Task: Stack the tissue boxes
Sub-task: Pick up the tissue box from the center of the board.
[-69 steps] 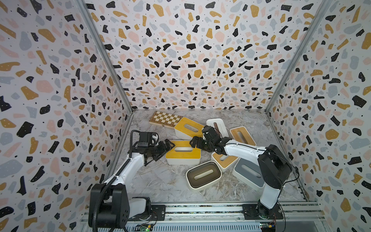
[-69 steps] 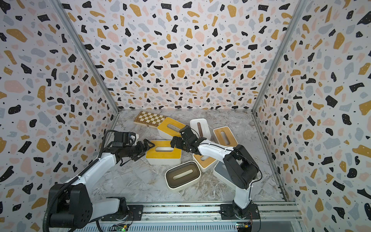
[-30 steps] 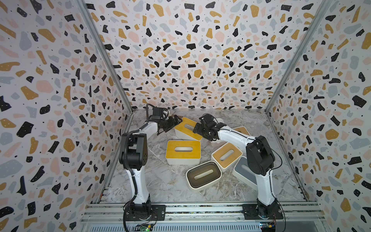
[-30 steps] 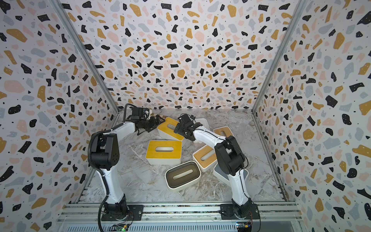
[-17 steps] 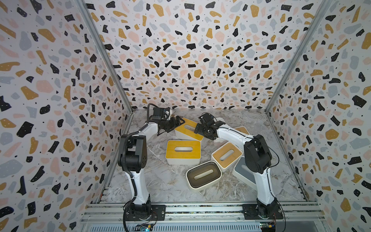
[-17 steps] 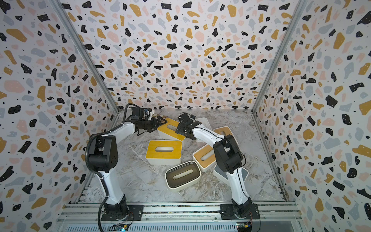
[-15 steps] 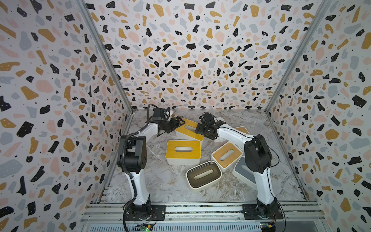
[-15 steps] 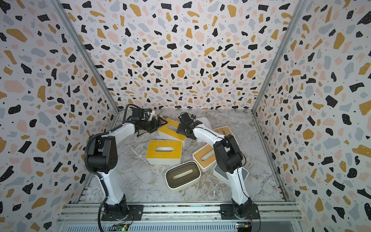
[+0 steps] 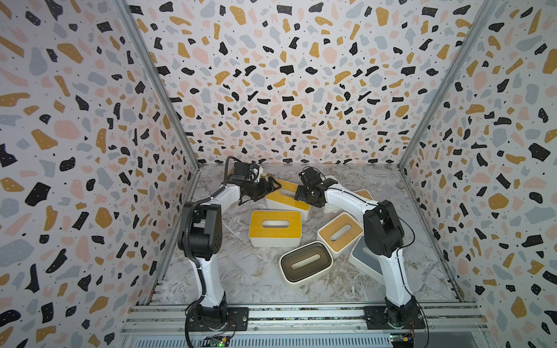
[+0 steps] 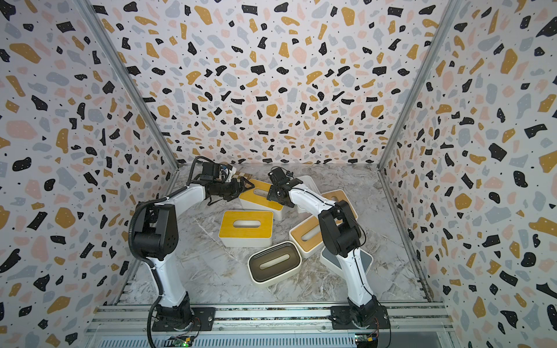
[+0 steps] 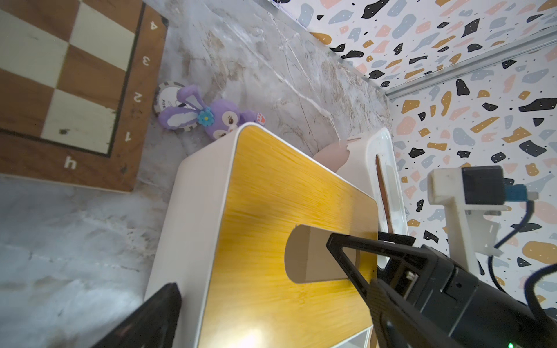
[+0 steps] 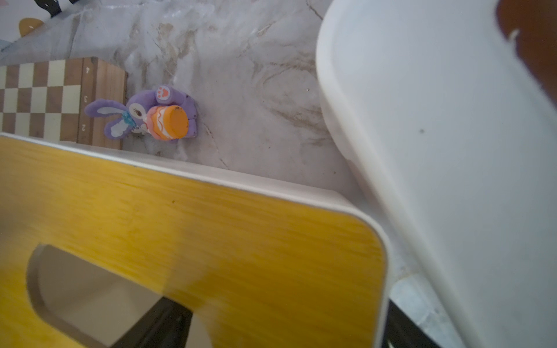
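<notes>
Far yellow-lidded tissue box [image 9: 286, 200] at the back of the marble tabletop [image 9: 256, 277], flanked by both arms. At its left end, left gripper [image 9: 271, 187] with jaws spread wide: in the left wrist view, one finger [image 11: 336, 243] over the lid's edge past the oval slot, the other [image 11: 150, 316] outside the white wall. At its right end, right gripper [image 9: 299, 197], with one dark finger [image 12: 168, 322] down in the slot and another [image 12: 404, 328] just outside the end wall; impossible to tell whether clamped on the box or not. Just beside that end, white tissue box [image 12: 437, 120], tilted. Nearer the front, unstacked on the tabletop: second yellow-lidded tissue box [image 9: 275, 224], light wood-lidded box [image 9: 340, 232], olive-brown-lidded box [image 9: 306, 262] and grey-lidded box [image 9: 360, 256], the last partly hidden by the right arm. Behind that arm, another light wood-lidded box [image 9: 363, 193]. Beyond the far yellow-lidded tissue box, wooden chessboard [image 11: 60, 90] and purple plush bunny [image 11: 211, 116], ears across a poker chip [image 11: 164, 96].
</notes>
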Motion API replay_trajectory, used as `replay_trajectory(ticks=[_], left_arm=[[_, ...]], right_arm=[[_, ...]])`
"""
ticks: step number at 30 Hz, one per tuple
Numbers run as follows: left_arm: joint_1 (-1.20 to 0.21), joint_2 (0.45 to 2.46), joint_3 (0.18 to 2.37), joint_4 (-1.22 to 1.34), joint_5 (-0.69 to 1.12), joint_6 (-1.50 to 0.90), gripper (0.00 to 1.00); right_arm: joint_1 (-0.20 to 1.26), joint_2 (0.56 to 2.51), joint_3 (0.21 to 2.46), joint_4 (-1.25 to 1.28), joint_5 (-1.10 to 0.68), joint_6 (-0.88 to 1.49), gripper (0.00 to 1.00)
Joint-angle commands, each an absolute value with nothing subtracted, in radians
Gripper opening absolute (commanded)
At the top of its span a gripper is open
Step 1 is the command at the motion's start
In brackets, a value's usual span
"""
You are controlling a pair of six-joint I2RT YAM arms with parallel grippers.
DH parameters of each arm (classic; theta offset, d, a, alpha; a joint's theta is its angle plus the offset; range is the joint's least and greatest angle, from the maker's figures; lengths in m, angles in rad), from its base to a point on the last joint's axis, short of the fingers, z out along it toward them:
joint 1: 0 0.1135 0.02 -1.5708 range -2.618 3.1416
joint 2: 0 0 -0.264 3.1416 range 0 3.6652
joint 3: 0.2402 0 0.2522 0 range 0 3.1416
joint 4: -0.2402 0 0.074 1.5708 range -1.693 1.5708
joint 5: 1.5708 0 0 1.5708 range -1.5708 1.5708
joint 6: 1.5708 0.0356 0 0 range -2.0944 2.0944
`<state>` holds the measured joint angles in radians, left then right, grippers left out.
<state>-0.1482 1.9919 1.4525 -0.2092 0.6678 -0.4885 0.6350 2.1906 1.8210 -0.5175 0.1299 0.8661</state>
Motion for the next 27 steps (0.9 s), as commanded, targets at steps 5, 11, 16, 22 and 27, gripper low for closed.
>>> replay_trajectory(ticks=[5, 11, 16, 22, 27], left_arm=[[-0.172, 2.004, 1.481, -0.242, 0.681, -0.467, 0.97], [-0.175, 1.974, 1.458, -0.209, 0.698, -0.486, 0.97], [-0.183, 1.959, 1.462, -0.194, 0.734, -0.505, 0.97], [-0.183, 1.906, 1.460, -0.203, 0.745, -0.518, 0.97], [-0.182, 1.856, 1.440, -0.201, 0.768, -0.538, 0.98]], right_arm=[[0.645, 2.199, 1.833, -0.563, 0.175, 0.813, 0.71], [0.647, 2.179, 1.834, -0.556, 0.192, 0.795, 0.66], [0.648, 2.165, 1.835, -0.546, 0.179, 0.785, 0.59], [0.634, 2.137, 1.840, -0.538, 0.171, 0.786, 0.59], [0.629, 2.106, 1.839, -0.531, 0.143, 0.785, 0.59]])
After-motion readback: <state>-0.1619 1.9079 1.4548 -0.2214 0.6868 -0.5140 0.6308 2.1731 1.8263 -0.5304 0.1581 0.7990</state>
